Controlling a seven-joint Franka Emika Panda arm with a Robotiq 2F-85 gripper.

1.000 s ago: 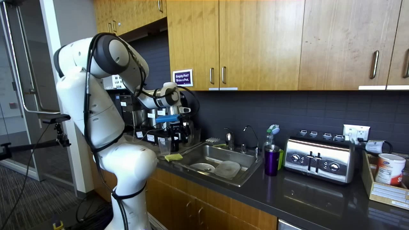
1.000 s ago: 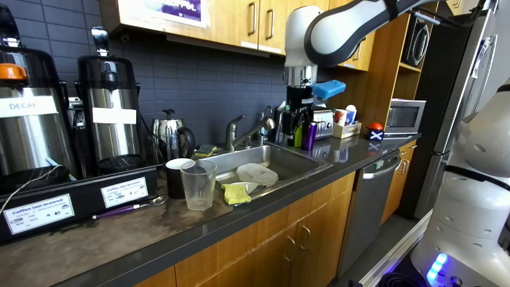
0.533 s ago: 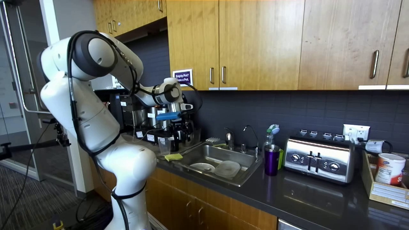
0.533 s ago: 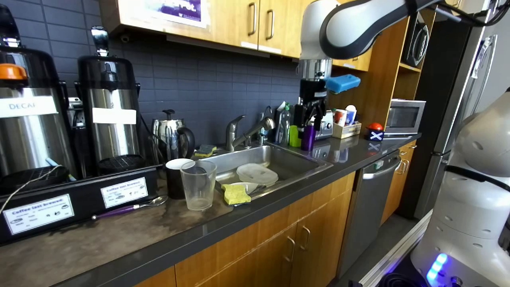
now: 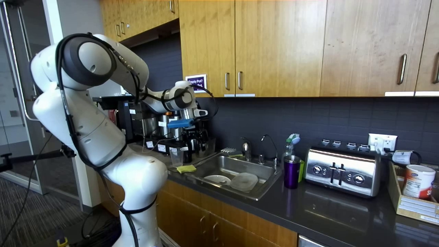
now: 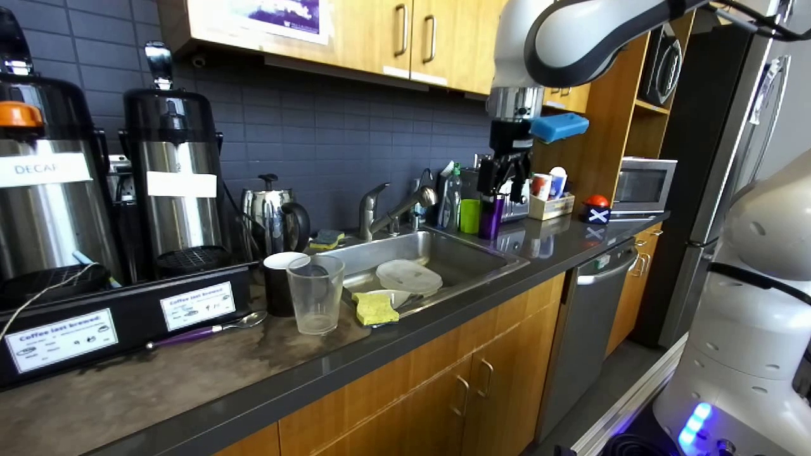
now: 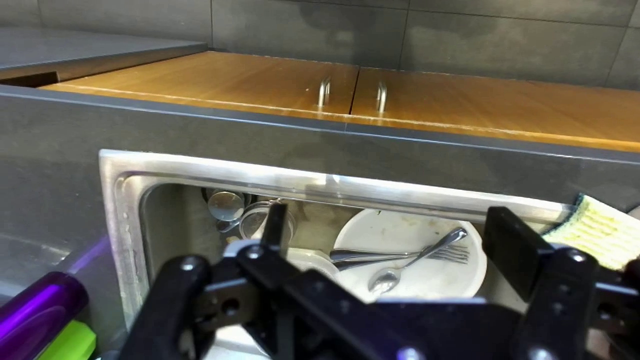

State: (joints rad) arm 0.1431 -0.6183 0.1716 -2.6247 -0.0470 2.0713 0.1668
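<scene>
The claw (image 7: pixel 392 235) is spread wide, two fingers (image 7: pixel 510 250) standing well apart, nothing pinched between them; it hangs above the sink (image 7: pixel 240 174), touching nothing that shows. Nearest below, seen through the gap in the wrist view: one white plate (image 7: pixel 370 230) down in the basin, with one spoon (image 7: pixel 384 281) and some forks (image 7: pixel 455 254) lying on it. The forks overlap, probably two, exact count can't be told; their handles poke past the plate's edge. Step in hand reads as positioning over the sink, no grasp made; the next move, if downward, calls for keeping both fingers inside the steel rim and away from the one big faucet (image 6: pixel 402 209). Beside the plate, one pale translucent container (image 5: pixel 244 181), box or lid unclear, contact with the plate not certain. Also in the basin, two small round items (image 7: pixel 226 206), too hidden to name. Around the rim, two sponges: one yellow sponge (image 6: pixel 377 308) at the front edge, one two-tone sponge (image 6: pixel 327 238) behind, near the faucet. Farther out, at one end: one purple tumbler (image 5: pixel 291 173), one green cup (image 6: pixel 469 216) just beside it, one toaster (image 5: pixel 339 159). Toward the opposite end: one clear cup (image 6: pixel 317 297), one dark mug (image 6: pixel 277 292) right behind it, one purple-handled spoon (image 6: pixel 190 335), two airpots (image 6: pixel 177 218).
</scene>
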